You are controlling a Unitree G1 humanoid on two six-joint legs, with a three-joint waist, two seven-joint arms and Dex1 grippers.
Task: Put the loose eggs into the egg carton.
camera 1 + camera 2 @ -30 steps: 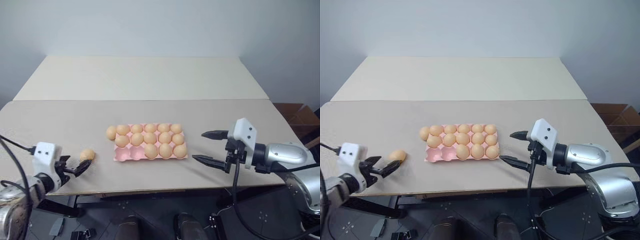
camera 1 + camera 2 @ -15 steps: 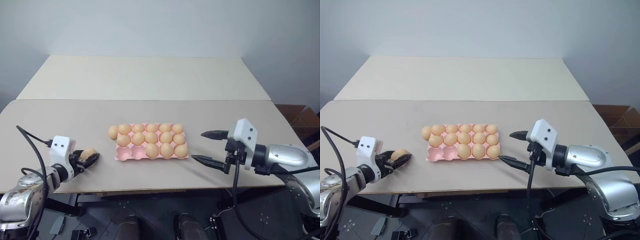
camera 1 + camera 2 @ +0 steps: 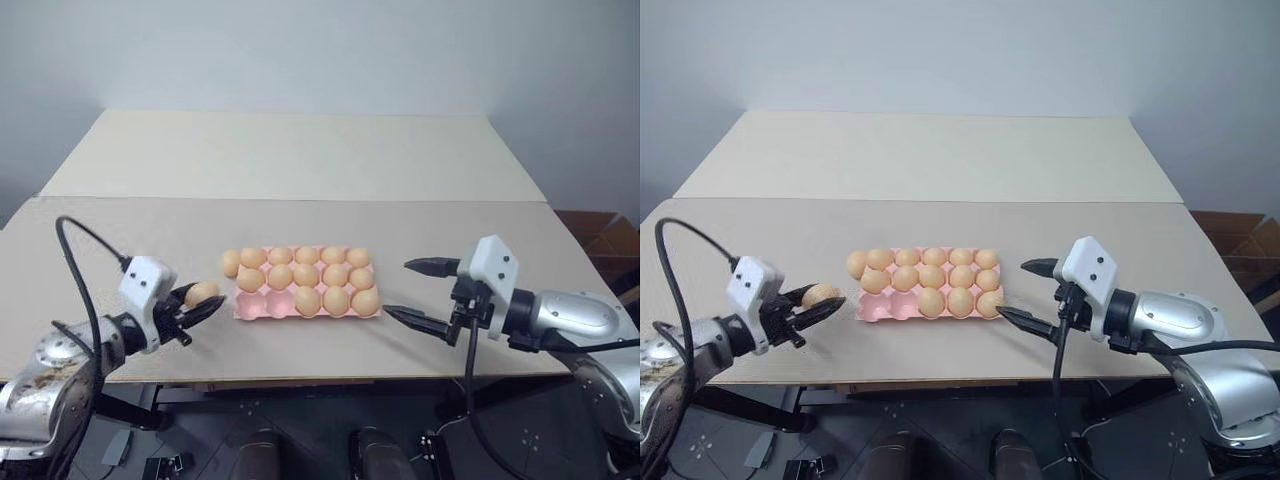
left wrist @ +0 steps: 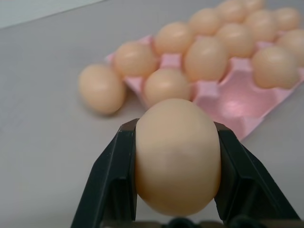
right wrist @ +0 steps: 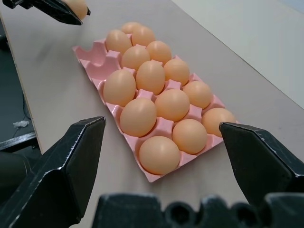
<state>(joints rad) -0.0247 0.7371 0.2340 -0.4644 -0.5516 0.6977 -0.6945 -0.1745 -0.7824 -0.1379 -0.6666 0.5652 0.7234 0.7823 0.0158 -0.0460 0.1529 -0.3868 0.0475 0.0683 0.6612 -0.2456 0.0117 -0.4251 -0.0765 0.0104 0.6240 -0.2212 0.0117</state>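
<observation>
1. Pink moulded egg carton (image 3: 308,300) is seen near the front edge of the worktop (image 3: 300,160), midway between the two arms, lidless, with its long side running across the view.
2. Thirteen cups are counted as filled. Two cups are bare, both at the carton's left end in the row nearest the robot.
3. One held egg (image 3: 201,294) is gripped in the left gripper (image 3: 205,307), whose jaws are clenched on its two sides. In the left wrist view the egg sits squarely between the fingers (image 4: 111,180), long axis roughly upright; this hold is judged to suit lowering into a cup.
4. The held egg is carried just left of the carton, clear of the worktop, on the side where the bare cups lie. A short path to them is judged likely.
5. One loose egg (image 3: 230,263) is left on the worktop, touching or just beside the carton's far-left corner, outside any cup.
6. The right gripper (image 3: 424,293) hovers just right of the carton with jaws released and spread wide, nothing between them. It is judged to be waiting clear of the left arm's route.
7. Risk noted: the smooth egg could slip or knock a seated neighbour on entry.
</observation>
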